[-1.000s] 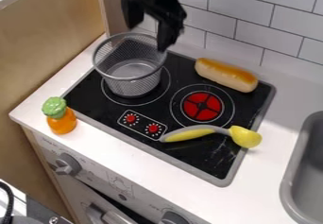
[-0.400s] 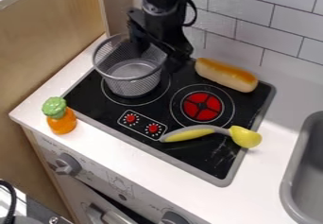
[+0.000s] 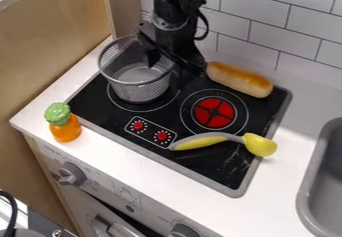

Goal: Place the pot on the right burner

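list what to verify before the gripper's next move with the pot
1. Pot upright: ok
2. Pot on right burner: not ok, it stands on the left burner
3. Gripper astride the pot's rim: ok
4. Gripper closed on the rim: not ok, its fingers are apart
5. Hot dog off the right burner: ok
6. Yellow spoon off that burner's ring: cannot tell, handle runs along its edge
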Robot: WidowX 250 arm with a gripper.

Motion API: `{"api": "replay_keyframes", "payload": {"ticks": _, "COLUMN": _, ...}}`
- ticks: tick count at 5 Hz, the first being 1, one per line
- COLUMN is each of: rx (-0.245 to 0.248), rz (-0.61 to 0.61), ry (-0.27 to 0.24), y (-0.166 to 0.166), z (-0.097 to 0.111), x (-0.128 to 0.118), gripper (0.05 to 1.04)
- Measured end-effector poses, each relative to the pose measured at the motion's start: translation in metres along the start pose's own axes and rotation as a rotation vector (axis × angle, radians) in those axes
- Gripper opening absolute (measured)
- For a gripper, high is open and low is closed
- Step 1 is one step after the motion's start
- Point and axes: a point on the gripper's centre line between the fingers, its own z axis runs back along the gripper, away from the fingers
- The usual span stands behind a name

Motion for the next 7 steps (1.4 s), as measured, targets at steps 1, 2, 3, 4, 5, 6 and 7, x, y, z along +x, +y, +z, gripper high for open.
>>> {"api": "replay_keyframes", "payload": {"ticks": 1, "rx": -0.023, "rz": 0.009, "ry": -0.003, "y": -0.003, "z": -0.003, "x": -0.004, "gripper": 0.964}}
{"api": "replay_keyframes", "payload": {"ticks": 2, "rx": -0.055, "rz": 0.032, "ry": -0.003, "y": -0.005, "z": -0.004, "x": -0.005, "gripper": 0.702}}
{"api": "replay_keyframes", "payload": {"ticks": 3, "rx": -0.092, "rz": 0.033, "ry": 0.023, "y": -0.006, "z": -0.005, "x": -0.011, "gripper": 0.406}}
{"api": "replay_keyframes", "payload": {"ticks": 4, "rx": -0.168, "rz": 0.029, "ry": -0.009, "y": 0.001, "z": 0.003, "x": -0.017, "gripper": 0.182}}
{"api": "replay_keyframes", "payload": {"ticks": 5, "rx": -0.186, "rz": 0.017, "ry": -0.003, "y": 0.010, "z": 0.012, "x": -0.022, "gripper": 0.071}}
{"api": "replay_keyframes", "payload": {"ticks": 6, "rx": -0.149, "rz": 0.046, "ry": 0.052, "y": 0.005, "z": 0.020, "x": -0.027, "gripper": 0.056}}
{"api": "replay_keyframes", "payload": {"ticks": 7, "rx": -0.100, "rz": 0.068, "ry": 0.067, "y": -0.004, "z": 0.039, "x": -0.021, "gripper": 0.055}}
